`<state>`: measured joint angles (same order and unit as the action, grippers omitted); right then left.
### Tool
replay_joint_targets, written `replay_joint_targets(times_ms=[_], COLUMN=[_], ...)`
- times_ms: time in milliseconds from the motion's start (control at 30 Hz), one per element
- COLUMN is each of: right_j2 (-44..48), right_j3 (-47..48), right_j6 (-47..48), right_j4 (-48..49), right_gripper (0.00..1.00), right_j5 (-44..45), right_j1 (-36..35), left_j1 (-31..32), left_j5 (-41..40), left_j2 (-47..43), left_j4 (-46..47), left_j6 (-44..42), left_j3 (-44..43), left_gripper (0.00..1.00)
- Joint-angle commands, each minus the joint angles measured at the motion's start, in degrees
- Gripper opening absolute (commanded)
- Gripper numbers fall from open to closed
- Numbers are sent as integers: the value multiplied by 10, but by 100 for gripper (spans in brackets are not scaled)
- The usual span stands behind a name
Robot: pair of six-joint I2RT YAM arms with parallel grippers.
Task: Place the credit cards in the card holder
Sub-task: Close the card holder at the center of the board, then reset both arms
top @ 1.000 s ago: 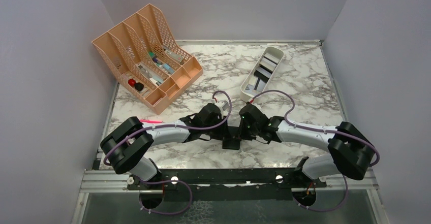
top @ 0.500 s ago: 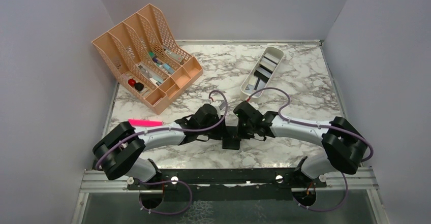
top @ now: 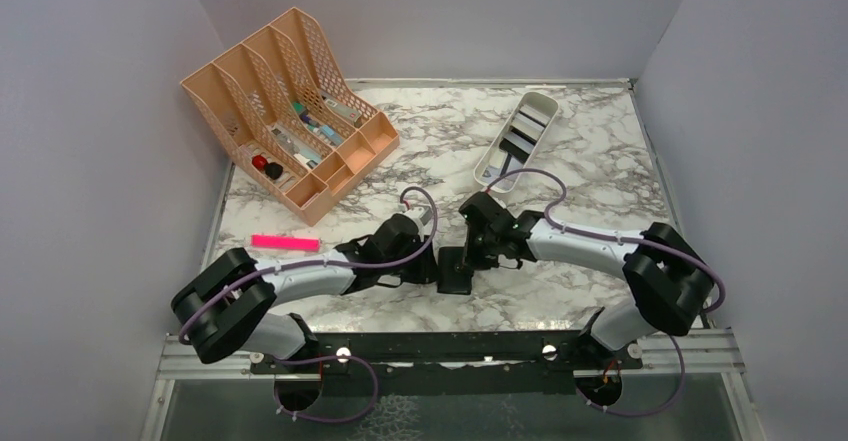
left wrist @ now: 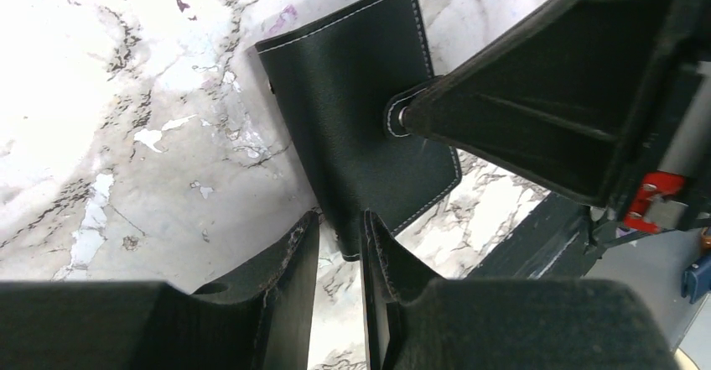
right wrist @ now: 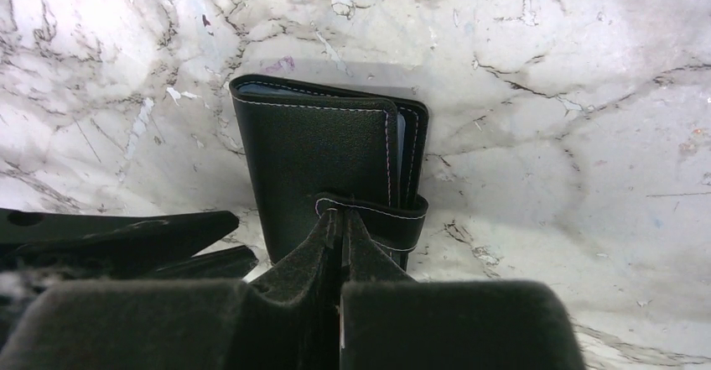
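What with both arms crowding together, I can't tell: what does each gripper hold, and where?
The right gripper pinches the strap of the card holder; the left gripper holds nothing, just beside it.

The white-and-black left arm (top: 300,279) is lying low and reaching inward toward the middle. The matching right arm (top: 585,246) is reaching in from the other side, so the two wrists are nearly meeting. The left gripper (left wrist: 339,219) is holding its black fingers a narrow gap apart, empty, close beside the black leather card holder (left wrist: 352,110). The right gripper (right wrist: 339,215) is pinching its fingers tight on the holder's stitched strap (right wrist: 402,223).
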<state>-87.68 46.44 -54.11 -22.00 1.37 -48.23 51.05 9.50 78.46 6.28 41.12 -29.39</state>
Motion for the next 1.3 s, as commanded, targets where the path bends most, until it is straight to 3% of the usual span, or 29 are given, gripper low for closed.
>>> replay_joint_targets(times_ms=[0,133,267,367,467,500,533,567,600,767,967,1267], right_j2=[-31,88,188,259,324,344,363,381,397,465,544,560], right_j3=[-7,53,60,44,37,36,33,32,30,19,-28,-21], right_j6=[47,77,102,112,122,128,132,137,139,128,107,135], right_j4=[-77,-98,-82,-66,-73,-76,-79,-84,-93,-136,-94,-92], right_gripper=[6,20,35,53,61,66,76,96,100,99,99,100], right_j5=[37,43,48,52,71,78,87,96,111,146,135,128], right_j1=[5,4,4,4,4,5,4,4,4,4,4,4], left_j1=[2,2,3,2,2,2,2,2,2,2,2,2], left_j5=[-18,-47,-99,-131,-145,-147,-150,-153,-156,-154,-161,-185], left_j2=[-34,-80,-150,-197,-236,-248,-258,-270,-280,-321,-360,-392], left_j4=[-17,-96,-164,-205,-235,-243,-249,-254,-256,-255,-242,-232], left_j6=[2,-23,-47,-62,-75,-80,-83,-83,-83,-84,-76,-75], left_j3=[-14,-80,-127,-157,-179,-186,-191,-195,-198,-188,-145,-125], left_gripper=[27,29,38,44,61,81,97,99,99,99,99,99])
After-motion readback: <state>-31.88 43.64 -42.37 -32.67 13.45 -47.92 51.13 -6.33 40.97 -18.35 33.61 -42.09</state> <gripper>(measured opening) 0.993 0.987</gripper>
